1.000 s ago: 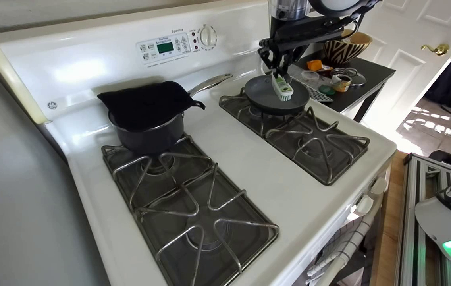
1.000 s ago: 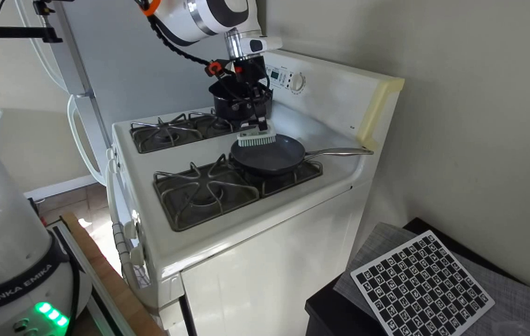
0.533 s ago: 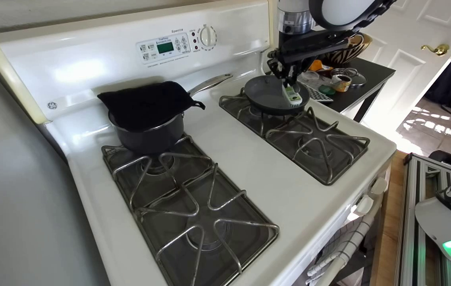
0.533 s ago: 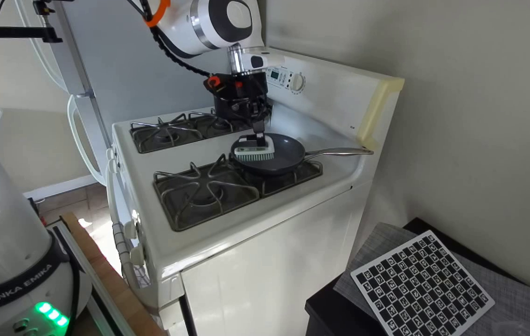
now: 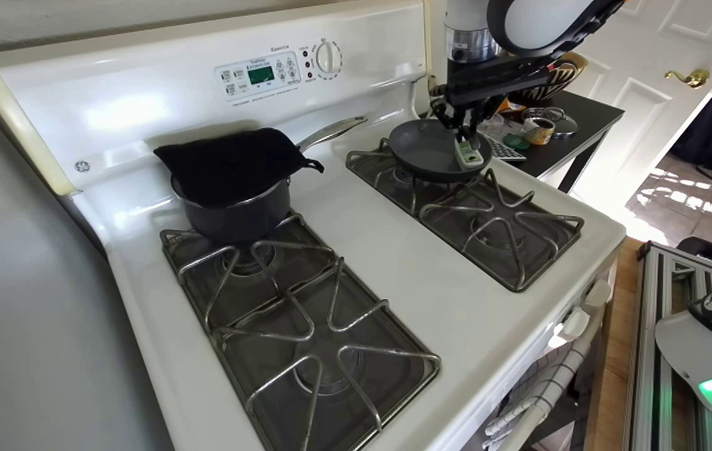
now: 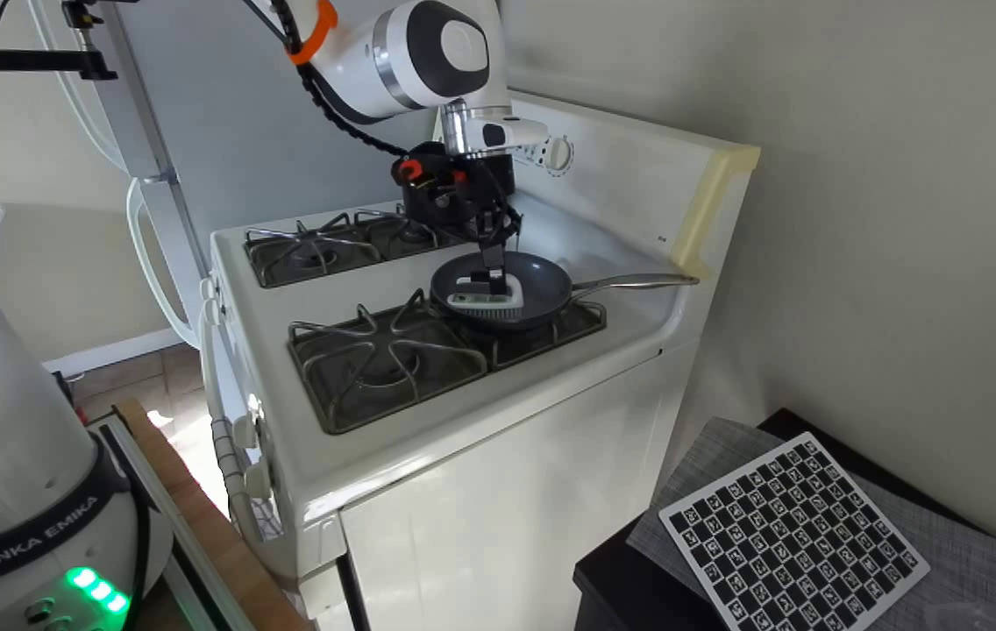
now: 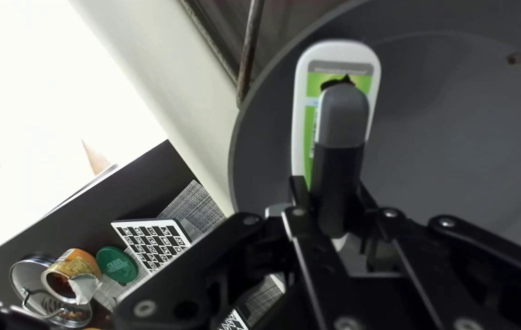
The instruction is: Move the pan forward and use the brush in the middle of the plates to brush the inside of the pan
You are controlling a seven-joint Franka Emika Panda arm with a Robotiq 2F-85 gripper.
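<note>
The dark-grey pan (image 5: 415, 145) sits on a rear burner grate of the white stove in both exterior views (image 6: 542, 273), its metal handle (image 6: 638, 281) pointing to the backsplash. My gripper (image 5: 465, 133) is shut on the handle of the whitish-green brush (image 5: 470, 156). The brush (image 6: 485, 304) is inside the pan, bristles down and seemingly on its floor, near the rim on the stove's front side. In the wrist view the fingers (image 7: 331, 197) close around the white handle, over the brush's green label (image 7: 310, 137). The front plate (image 5: 506, 232) beside the pan is bare.
A black pot (image 5: 230, 210) with a black cloth over it stands on the opposite rear burner, its handle (image 5: 334, 132) reaching over the stove's middle. The control backsplash (image 5: 381, 50) rises behind. A dark side table (image 5: 591, 113) holds a jar, lids and a checkered board (image 6: 796, 535).
My gripper lowered the brush from over the pan's rim into the pan and toward the stove's front side. In the last half second the pan shifted very slightly toward the stove's front.
</note>
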